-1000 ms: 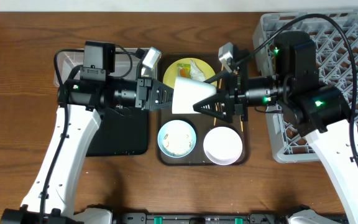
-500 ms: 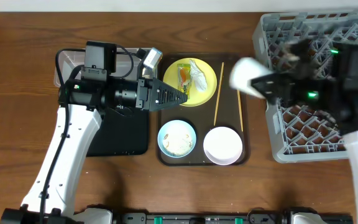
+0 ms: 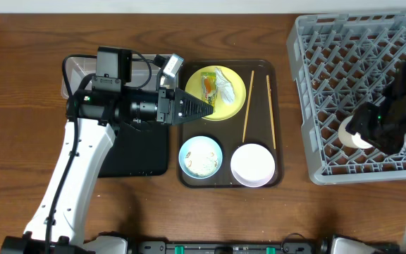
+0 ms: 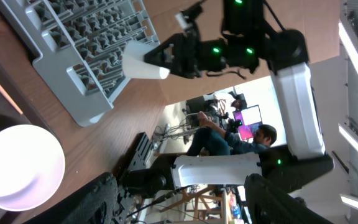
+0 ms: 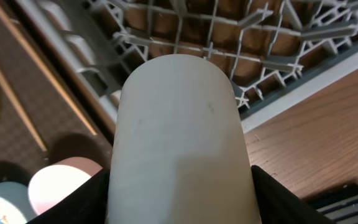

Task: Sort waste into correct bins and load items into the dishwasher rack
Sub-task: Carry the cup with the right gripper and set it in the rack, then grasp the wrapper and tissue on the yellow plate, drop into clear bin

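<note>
**Right gripper clamped on cup over rack; placement pending**

The right gripper (image 3: 358, 131) was closed around the small white cup (image 5: 179, 124) and held it over the lower left part of the dishwasher rack (image 3: 344, 42), near the rack's front edge. Whether the cup touched the pegs could not be determined. The left gripper (image 3: 201, 109) hung with its fingers spread and empty over the upper left of the serving tray (image 3: 278, 173), just beside the yellow plate (image 3: 237, 92).

Step in hand, as judged: loading the cup. The next move called for lowering it into a cell between pegs, seating it steadily, then releasing.

Outstanding items:
- The snack wrapper (image 3: 208, 86) and crumpled paper (image 3: 224, 83) lay on the plate.
- The blue bowl (image 3: 182, 155) with residue, the white bowl (image 3: 252, 164) and two chopsticks (image 3: 247, 106) lay on the tray.
- The clear tub (image 3: 76, 67) and black tray (image 3: 136, 159) sat at frame left.
</note>
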### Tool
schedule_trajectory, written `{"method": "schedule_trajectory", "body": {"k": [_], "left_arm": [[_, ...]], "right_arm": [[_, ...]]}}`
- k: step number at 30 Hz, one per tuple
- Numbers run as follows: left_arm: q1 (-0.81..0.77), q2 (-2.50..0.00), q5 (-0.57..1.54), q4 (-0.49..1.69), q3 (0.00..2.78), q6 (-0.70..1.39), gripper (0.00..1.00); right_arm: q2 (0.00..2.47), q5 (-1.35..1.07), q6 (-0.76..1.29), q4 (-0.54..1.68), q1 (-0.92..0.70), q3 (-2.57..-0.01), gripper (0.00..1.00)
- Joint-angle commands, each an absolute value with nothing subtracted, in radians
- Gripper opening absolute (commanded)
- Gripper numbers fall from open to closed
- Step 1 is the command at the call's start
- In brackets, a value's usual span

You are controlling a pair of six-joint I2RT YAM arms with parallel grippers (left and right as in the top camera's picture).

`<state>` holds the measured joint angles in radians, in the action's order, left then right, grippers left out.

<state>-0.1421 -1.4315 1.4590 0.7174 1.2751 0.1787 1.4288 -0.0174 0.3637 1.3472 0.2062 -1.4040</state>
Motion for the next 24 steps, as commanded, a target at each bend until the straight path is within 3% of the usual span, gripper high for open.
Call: {"method": "schedule_trajectory", "body": {"k": [1,6,9,13,21,24], "left_arm": [[-0.143,-1.425,1.453,0.717,1.285,0.161,0.69],[-0.143,-1.425,1.446,0.717,1.285,0.161,0.68],[-0.143,-1.425,1.438,0.717,1.285,0.161,0.69],[-0.144,-1.425,1.321,0.741,1.285,0.162,0.68],[-0.241,-1.432,0.514,0.717,1.285,0.237,0.66],[-0.291,-1.472,0.322,0.638,1.290,0.237,0.66]], "right_arm": [[1.492,0.010,0.389,1.335,0.208,-1.396,0.58],[1.602,-0.034,0.388,1.302,0.190,-1.396,0.63],[1.646,-0.045,0.389,1.286,0.180,-1.396,0.82],[1.646,-0.146,0.389,1.262,0.180,-1.400,0.91],[1.460,-0.385,0.319,1.156,0.178,-1.420,0.89],[1.371,-0.463,0.297,1.091,0.160,-1.420,0.92]]}}
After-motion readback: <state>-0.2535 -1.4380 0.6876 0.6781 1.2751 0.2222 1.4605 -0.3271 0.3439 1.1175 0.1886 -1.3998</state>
